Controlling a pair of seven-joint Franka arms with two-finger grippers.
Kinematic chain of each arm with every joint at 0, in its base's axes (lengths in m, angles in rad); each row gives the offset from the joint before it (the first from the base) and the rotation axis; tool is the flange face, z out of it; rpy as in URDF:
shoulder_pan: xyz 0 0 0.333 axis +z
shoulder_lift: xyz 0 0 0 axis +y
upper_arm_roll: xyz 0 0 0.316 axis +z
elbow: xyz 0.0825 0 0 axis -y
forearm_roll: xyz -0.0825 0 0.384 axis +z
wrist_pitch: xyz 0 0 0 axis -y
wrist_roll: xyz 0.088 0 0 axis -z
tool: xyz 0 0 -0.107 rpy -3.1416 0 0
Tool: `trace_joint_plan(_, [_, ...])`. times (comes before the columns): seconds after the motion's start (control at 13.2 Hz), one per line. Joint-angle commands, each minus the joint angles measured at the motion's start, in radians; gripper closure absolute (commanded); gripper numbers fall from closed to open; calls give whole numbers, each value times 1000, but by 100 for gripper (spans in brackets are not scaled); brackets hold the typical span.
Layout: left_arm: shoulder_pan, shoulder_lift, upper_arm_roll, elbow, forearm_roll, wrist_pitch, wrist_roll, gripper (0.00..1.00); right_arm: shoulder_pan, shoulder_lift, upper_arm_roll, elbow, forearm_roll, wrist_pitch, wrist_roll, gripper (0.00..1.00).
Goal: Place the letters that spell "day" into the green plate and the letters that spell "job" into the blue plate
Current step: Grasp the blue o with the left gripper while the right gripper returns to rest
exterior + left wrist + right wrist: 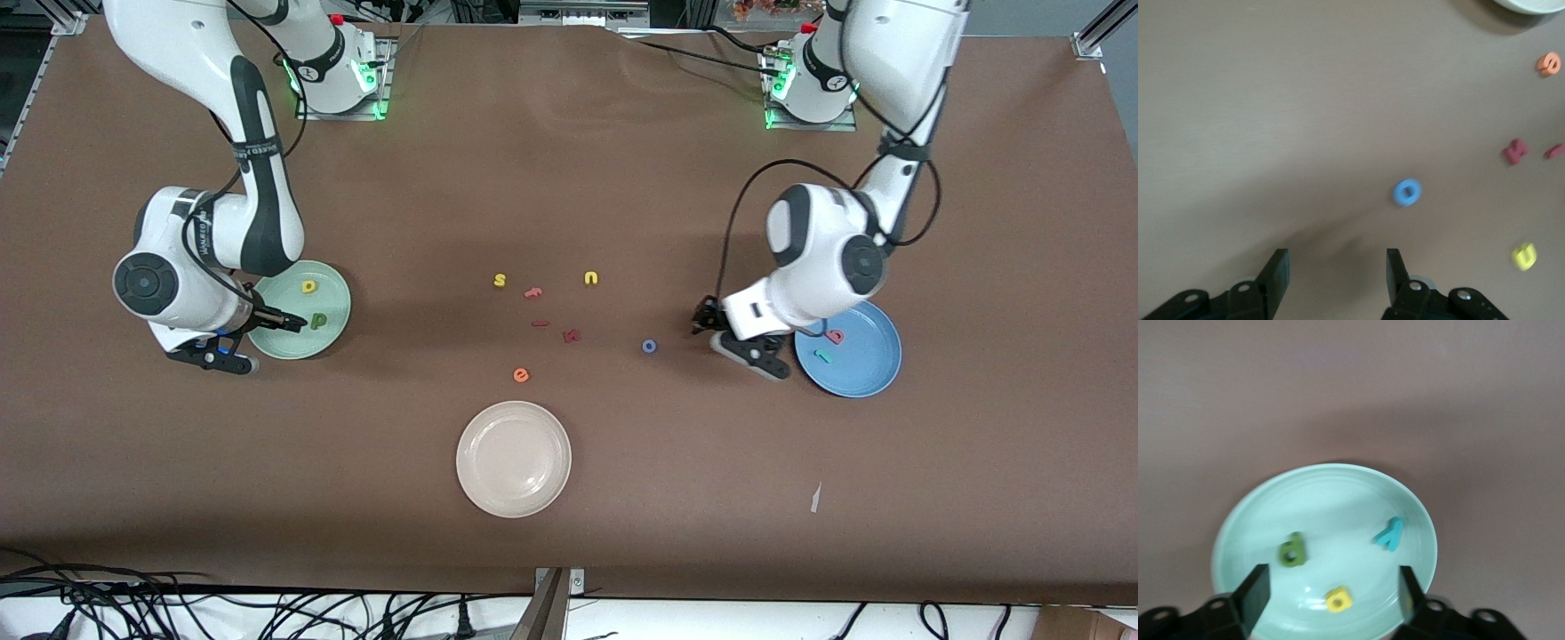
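Note:
The green plate (267,342) lies toward the right arm's end of the table. The right wrist view shows the olive d (1293,550), yellow a (1339,599) and teal y (1389,533) lying in this plate (1331,493). My right gripper (1333,573) hangs open over it, holding nothing. The blue plate (867,373) at the left arm's end holds the pinkish-red b (834,336) and teal j (823,356). The blue o (649,346) lies on the bare table beside that plate. My left gripper (1336,257) is open and empty, low over the table between the o (1407,192) and the blue plate.
A cream-white plate (514,459) sits nearer the front camera at mid-table. Loose letters lie around the middle: yellow s (500,280), yellow u (591,278), orange e (521,375) and three reddish letters (572,335). A scrap of paper (815,499) lies near the front.

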Motion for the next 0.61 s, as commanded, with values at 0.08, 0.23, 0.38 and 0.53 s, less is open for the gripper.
trace_joint_plan(0.08, [-108, 106, 22, 135, -9, 6, -187, 35, -7, -15, 0, 229, 17, -186, -25, 0])
trace_joint_plan(0.23, [-143, 135, 47, 172, 121, 6, -209, 41, -2, -35, 2, 287, 15, -227, -29, 0])
trace_joint_plan(0.38, [-154, 149, 48, 200, 273, -1, -320, 41, 39, -42, 0, 381, 3, -342, -11, 0])
trace_joint_plan(0.53, [-168, 178, 48, 223, 324, -1, -344, 41, 24, -117, 34, 384, -90, -347, -20, 0])
